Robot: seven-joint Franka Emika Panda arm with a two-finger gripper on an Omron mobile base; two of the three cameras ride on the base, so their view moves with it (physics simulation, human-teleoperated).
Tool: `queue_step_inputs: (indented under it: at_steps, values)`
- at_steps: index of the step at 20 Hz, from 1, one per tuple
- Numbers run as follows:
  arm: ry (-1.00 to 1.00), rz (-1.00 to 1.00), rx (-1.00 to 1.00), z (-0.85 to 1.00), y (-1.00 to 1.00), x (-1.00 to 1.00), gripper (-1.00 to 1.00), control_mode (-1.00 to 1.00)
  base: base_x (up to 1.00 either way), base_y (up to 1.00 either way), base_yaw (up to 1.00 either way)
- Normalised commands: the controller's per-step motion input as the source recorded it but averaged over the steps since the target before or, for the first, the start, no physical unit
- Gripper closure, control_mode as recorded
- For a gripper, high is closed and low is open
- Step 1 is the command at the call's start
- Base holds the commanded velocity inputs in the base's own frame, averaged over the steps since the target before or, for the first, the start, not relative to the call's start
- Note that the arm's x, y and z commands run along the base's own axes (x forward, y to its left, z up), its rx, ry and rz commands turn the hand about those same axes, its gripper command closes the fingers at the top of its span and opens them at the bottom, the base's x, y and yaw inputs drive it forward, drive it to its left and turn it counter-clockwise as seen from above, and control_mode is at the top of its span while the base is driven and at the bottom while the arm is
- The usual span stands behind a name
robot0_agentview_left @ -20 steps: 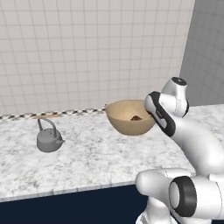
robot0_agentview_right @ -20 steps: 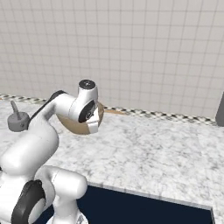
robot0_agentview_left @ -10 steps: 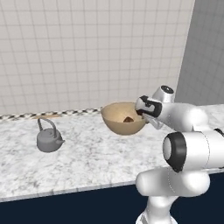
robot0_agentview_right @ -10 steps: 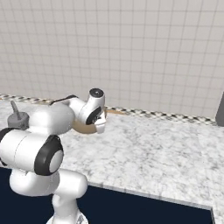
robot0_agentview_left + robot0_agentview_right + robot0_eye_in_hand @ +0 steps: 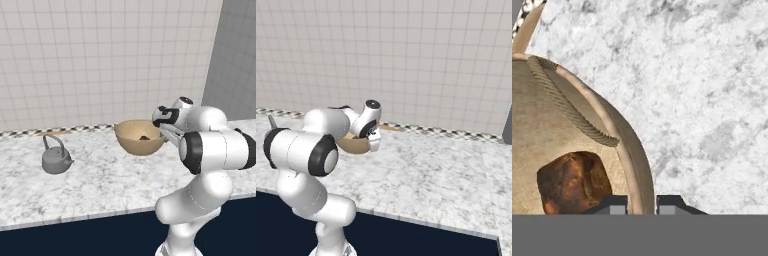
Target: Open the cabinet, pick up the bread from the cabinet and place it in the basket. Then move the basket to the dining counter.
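The round tan basket (image 5: 134, 140) is at the back of the marble counter, and the small brown bread (image 5: 145, 137) lies inside it. My gripper (image 5: 163, 132) is shut on the basket's right rim. In the hand view the two fingertips (image 5: 669, 203) straddle the basket's rim (image 5: 636, 165), with the bread (image 5: 574, 181) just left of them inside the basket (image 5: 542, 130). From the right base view the gripper (image 5: 374, 143) and my forearm hide most of the basket (image 5: 351, 144). The cabinet is out of view. I cannot tell whether this counter is the dining counter.
A grey kettle (image 5: 55, 159) stands on the marble counter (image 5: 100, 185) left of the basket. A tiled wall (image 5: 100, 60) rises right behind the counter, and a grey panel (image 5: 235, 60) stands at the right. The counter's front (image 5: 406, 235) is dark navy.
My arm has folded and turned, its elbow now bulking in front of the base. The basket has shifted a little to the left, with the gripper still shut on its rim. The kettle has stayed put.
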Motion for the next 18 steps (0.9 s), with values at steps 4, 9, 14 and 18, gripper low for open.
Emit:
queue_step_inputs:
  at_steps: [4, 9, 14, 18]
  values:
    - [-0.04, 0.0, 0.0, -0.43, 0.0, 0.05, 1.0, -1.0, 0.0, 0.0, 0.0]
    - [-0.01, 0.0, 0.0, -0.09, 0.01, 0.0, -1.0, -1.0, 0.0, 0.0, 0.0]
    - [0.0, 0.02, 0.0, 0.17, 0.0, 0.02, -1.0, -1.0, 0.0, 0.0, 0.0]
    - [0.0, 0.06, 0.0, 0.67, 0.0, -0.28, -1.0, -1.0, 0.0, 0.0, 0.0]
